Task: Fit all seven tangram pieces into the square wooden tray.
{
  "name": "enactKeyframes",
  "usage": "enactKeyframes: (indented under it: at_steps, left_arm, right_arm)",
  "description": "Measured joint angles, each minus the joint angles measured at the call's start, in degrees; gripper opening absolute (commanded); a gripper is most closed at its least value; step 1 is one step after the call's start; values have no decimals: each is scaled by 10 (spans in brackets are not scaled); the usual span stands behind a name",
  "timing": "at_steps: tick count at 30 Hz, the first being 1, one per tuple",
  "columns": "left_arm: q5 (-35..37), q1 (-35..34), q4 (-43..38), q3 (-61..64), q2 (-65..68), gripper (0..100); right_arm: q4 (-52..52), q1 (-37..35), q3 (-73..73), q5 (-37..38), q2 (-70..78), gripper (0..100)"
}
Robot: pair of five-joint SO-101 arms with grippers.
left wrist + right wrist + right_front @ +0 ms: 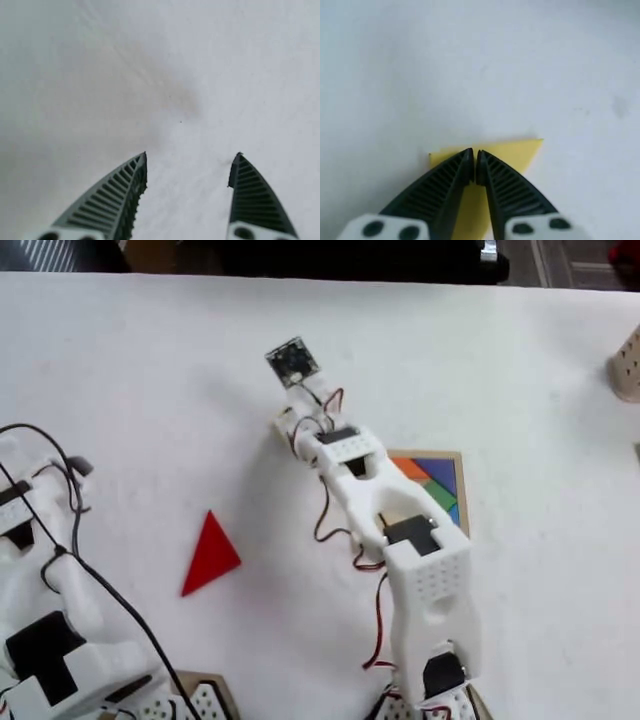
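Currently right pincer [474, 151] is shut, empty, over yellow piece [516, 150]; left pincer [190, 155] agape.

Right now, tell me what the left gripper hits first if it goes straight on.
Likely the bare white table: nothing else lies ahead of the open left gripper, though depth is unclear.

I see one arm [425, 575] stretched from the near edge over the wooden tray [463, 490], covering part of it. Coloured pieces [436, 476] sit inside. The red triangle [210, 555] lies flat on the white table [150, 390], between that arm and a second arm [50, 640] folded at the near corner.
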Motion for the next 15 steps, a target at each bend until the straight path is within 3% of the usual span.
enactKeyframes:
  at_steps: [10, 15]
  left_arm:
    - [0, 0, 0, 0, 0, 268]
    - [0, 0, 0, 0, 0, 268]
  right_arm:
    - [-97, 0, 1, -46, 40, 18]
    - [-58, -1, -17, -47, 46, 17]
